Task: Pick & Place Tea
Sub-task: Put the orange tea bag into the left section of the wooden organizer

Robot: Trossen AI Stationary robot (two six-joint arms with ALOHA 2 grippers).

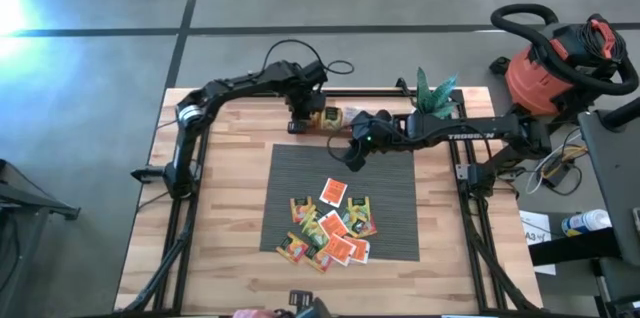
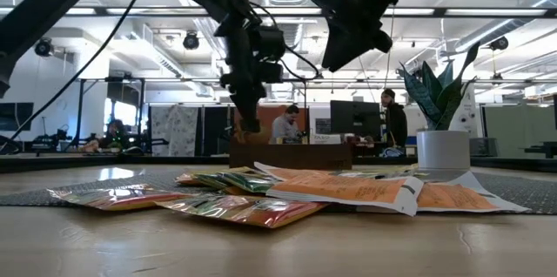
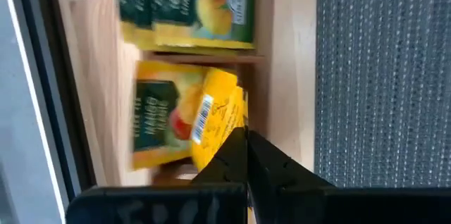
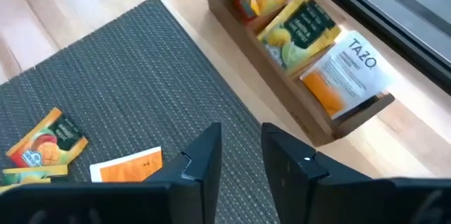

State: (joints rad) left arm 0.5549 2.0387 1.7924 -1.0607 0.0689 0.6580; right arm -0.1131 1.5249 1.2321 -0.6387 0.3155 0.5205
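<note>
The left gripper (image 3: 245, 155) is seen over the dark wooden tray (image 4: 282, 86) at the far edge of the table (image 1: 230, 208), its fingers clenched on a yellow tea sachet; just ahead of its tips another yellow sachet (image 3: 211, 115) lies in a tray compartment, with more yellow-green sachets (image 3: 190, 5) in the next compartment; the right gripper (image 4: 239, 155) hangs above the grey ribbed mat (image 1: 300, 173), fingers slightly parted and empty, the tray just beyond them; the loose tea sachets (image 1: 330, 230) are heaped on the mat well below it, toward the near edge.
</note>
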